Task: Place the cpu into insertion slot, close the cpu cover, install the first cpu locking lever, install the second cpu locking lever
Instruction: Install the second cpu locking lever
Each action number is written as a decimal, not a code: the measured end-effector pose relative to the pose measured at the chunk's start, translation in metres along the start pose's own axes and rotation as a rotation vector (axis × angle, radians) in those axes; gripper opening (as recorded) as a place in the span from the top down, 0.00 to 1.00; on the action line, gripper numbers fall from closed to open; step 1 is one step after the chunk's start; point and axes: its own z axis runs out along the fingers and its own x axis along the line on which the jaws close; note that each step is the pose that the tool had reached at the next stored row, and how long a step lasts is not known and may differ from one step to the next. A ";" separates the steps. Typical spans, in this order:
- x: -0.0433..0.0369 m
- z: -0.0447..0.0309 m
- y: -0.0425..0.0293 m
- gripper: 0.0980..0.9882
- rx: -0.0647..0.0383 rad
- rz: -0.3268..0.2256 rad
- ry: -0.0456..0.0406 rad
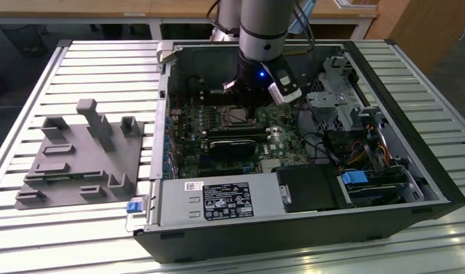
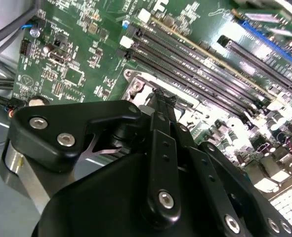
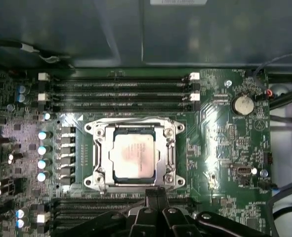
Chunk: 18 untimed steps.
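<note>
One claw [image 3: 157,192] — at cover [image 3: 135,127] edge — cpu [image 3: 133,154] seated.

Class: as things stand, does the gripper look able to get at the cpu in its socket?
Probably yes. In the first wrist view the gripper sits at the socket's edge, and the cpu lies exposed inside the cover frame, with nothing over it.

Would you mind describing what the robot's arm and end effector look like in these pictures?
In the exterior view the arm is a smooth silver-grey cylinder with a dark band, a black wrist section bearing a small blue light, and dark cables trailing beside it. A white-and-black camera module is fixed to the wrist. The end effector is matt black, built of flat linkage bars joined by silver screws on a rounded black body.
</note>
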 end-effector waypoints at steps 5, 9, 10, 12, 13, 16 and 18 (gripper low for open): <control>0.0061 -0.0001 -0.0048 0.97 -0.001 0.000 0.0001; 0.0105 -0.0003 -0.0084 0.97 -0.003 0.000 0.0001; 0.0114 -0.0003 -0.0092 0.97 -0.003 0.000 0.0000; 0.0162 -0.0005 -0.0102 0.97 -0.003 0.000 0.0001; 0.0204 -0.0005 -0.0105 0.97 -0.003 0.000 0.0001; 0.0309 -0.0002 -0.0110 0.97 -0.003 0.000 -0.0001; 0.0331 0.0022 -0.0112 0.97 -0.004 0.000 0.0000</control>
